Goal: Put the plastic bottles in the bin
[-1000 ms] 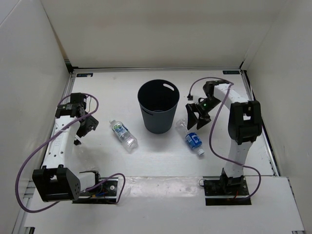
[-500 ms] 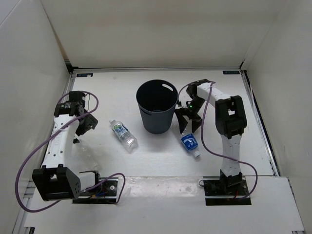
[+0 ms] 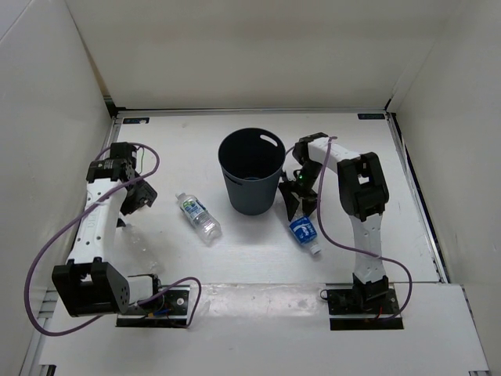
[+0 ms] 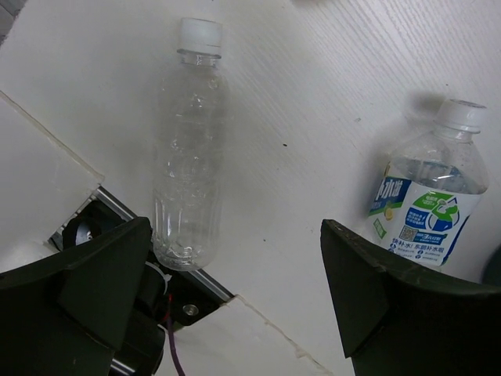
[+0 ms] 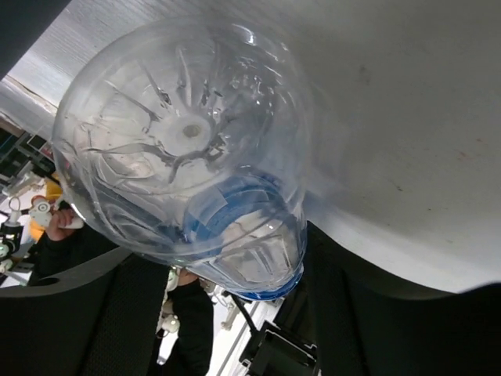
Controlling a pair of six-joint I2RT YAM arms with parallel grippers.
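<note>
The dark blue-grey bin (image 3: 252,174) stands upright at the table's middle. Just right of it lies the clear bottle with a blue label (image 3: 306,233). My right gripper (image 3: 300,204) is down on that bottle's base end. In the right wrist view the bottle (image 5: 184,149) fills the space between the two fingers, and my right gripper (image 5: 215,262) is shut on it. A bottle with a white-and-green label (image 3: 197,215) (image 4: 427,207) lies left of the bin. A plain clear bottle (image 4: 188,157) (image 3: 131,233) lies beside my left arm. My left gripper (image 3: 135,200) (image 4: 235,290) hovers open above the table between these two bottles.
White walls enclose the table on the left, back and right. A purple cable (image 3: 47,258) loops beside the left arm, and another (image 3: 325,235) hangs by the right arm. Both arm bases (image 3: 356,301) sit at the near edge.
My right arm swung left and down toward the bin, and its jaws closed around the blue-label bottle's base. The bottle shifted slightly left. The left arm barely moved.
</note>
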